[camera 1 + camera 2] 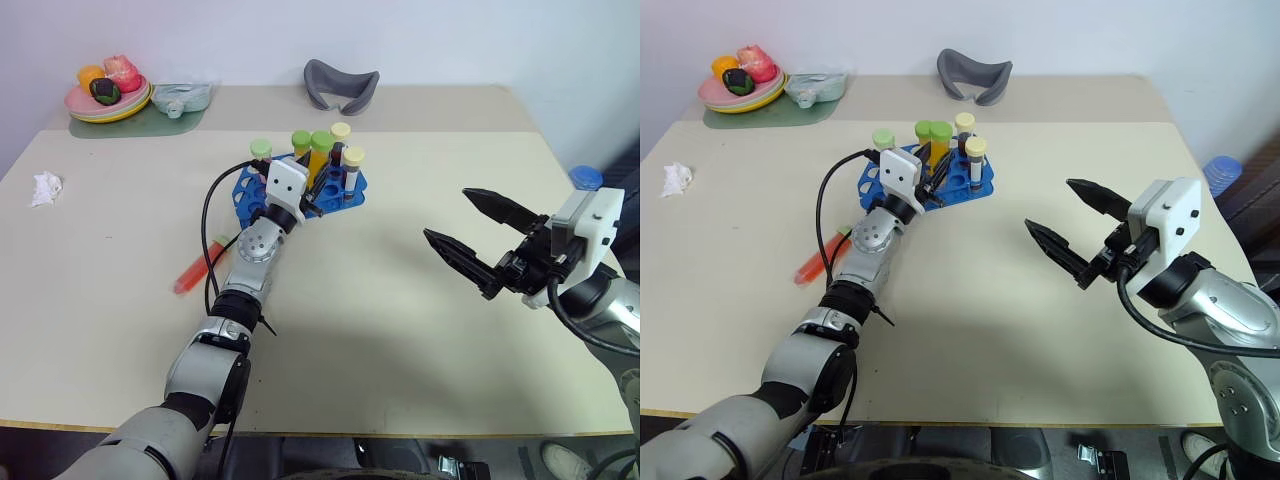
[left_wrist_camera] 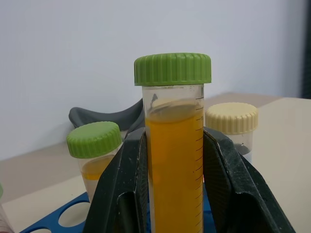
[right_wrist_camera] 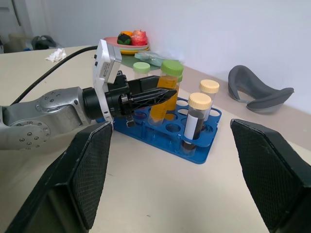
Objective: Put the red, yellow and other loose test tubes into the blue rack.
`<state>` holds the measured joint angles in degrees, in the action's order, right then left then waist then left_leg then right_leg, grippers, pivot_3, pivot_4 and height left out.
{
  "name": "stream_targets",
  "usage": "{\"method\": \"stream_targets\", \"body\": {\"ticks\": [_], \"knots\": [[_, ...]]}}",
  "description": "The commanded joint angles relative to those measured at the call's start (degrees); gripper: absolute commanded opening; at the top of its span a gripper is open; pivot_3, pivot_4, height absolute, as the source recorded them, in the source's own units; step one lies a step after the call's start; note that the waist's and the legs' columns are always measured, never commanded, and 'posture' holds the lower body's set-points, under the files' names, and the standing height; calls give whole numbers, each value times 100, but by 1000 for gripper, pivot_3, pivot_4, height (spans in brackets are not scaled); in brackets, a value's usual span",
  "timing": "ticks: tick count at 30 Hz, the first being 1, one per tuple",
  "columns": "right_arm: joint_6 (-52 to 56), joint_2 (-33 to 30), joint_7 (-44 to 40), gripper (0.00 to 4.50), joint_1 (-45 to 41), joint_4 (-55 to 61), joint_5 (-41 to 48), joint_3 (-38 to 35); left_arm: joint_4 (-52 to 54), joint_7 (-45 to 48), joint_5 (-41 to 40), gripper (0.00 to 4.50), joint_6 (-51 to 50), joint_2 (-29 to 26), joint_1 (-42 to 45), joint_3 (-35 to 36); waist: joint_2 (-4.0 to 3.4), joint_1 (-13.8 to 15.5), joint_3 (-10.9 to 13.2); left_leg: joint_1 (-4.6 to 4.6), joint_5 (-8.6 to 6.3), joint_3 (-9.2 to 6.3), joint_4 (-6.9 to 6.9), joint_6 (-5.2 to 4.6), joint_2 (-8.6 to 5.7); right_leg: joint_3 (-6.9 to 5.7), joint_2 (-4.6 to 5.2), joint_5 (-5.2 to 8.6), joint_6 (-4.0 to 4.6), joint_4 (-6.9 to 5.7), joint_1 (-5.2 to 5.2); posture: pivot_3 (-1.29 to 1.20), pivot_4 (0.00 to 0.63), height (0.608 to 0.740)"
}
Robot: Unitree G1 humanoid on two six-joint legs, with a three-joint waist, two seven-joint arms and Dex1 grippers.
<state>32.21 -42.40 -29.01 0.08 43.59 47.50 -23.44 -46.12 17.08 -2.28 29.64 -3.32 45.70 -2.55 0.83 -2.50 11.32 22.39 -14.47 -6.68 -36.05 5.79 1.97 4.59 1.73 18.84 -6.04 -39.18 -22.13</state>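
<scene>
Head views: left gripper point(image 1: 312, 190) clamped on a yellow tube point(image 1: 320, 158), upright over the blue rack point(image 1: 249, 188); red tube point(image 1: 198, 266) lying on the desk point(image 1: 400, 330) left of that gripper; right gripper point(image 1: 470, 232) wide open, empty, well right of the rack. Left wrist: fingers point(image 2: 121, 189) pressed against both sides of the green-capped yellow tube. Right wrist: spread fingers point(image 3: 87, 170), rack just ahead, two cream-capped tubes point(image 3: 197, 119) standing in it.

Makeshift lab bench: blue rack point(image 1: 345, 187) of capped test tubes point(image 1: 320, 155) on a plain table point(image 1: 400, 330).
</scene>
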Motion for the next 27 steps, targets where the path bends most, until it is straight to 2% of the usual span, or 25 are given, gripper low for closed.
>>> {"method": "stream_targets", "body": {"ticks": [1, 6, 16, 17, 19, 22, 24, 27], "knots": [[-117, -15, 16, 3959, 3, 111, -11, -165, -119, 159, -95, 1263, -64, 74, -90, 67, -1, 5, -1, 0, 0, 0, 0, 0, 0, 0, 0, 0, 0, 0, 0, 0, 150, 740], [-107, -3, 62, 3959, 15, 142, -3, -159, -166, 335, -344, 1263, -220, 248, -88, 230, 0, 29, -1, 4, 0, 0, 0, 0, 0, -1, 0, 0, -1, 1, -2, 0, 150, 740], [-106, 2, 109, 3959, 24, 157, 8, -145, -111, 519, -372, 1263, -108, 180, -196, 340, 0, 13, -1, 3, 0, 0, 0, 0, 0, -1, 0, 1, -1, 1, -1, 0, 150, 740], [-109, 2, 109, 3959, 15, 150, 2, -134, -77, 573, -416, 2041, -107, 196, -205, 354, 0, 13, -1, 3, 0, 0, 1, 0, 0, -1, 0, 1, -1, 1, -1, 0, 150, 740], [-111, 1, 107, 3959, 0, 138, 1, -122, 18, 553, -421, 2820, -43, 227, -240, 376, 0, 13, -1, 3, 0, 0, 1, 0, 0, 0, 0, 1, -1, 1, -1, 0, 150, 740], [-103, -4, 113, 3959, -6, 140, 3, -114, 272, 600, -512, 4346, 4, 262, -333, 429, 0, 15, -1, 3, 0, 0, 0, 0, 0, 0, 0, 1, -1, 1, -1, 0, 150, 740], [-45, -30, 136, 3959, -12, 139, 20, -97, 695, 678, -597, 4346, -5, 213, -477, 446, 0, 8, 0, 3, 0, 0, 1, 0, 0, 0, 0, 1, -1, 1, -2, 0, 150, 740], [202, -95, 312, 3959, -94, 118, 48, 52, 1987, 989, -1123, 4346, -798, 49, -891, 476, 0, -6, -1, 3, 0, 0, 3, 0, 1, 0, 0, 1, -1, 1, -3, 0, 150, 740]]}}
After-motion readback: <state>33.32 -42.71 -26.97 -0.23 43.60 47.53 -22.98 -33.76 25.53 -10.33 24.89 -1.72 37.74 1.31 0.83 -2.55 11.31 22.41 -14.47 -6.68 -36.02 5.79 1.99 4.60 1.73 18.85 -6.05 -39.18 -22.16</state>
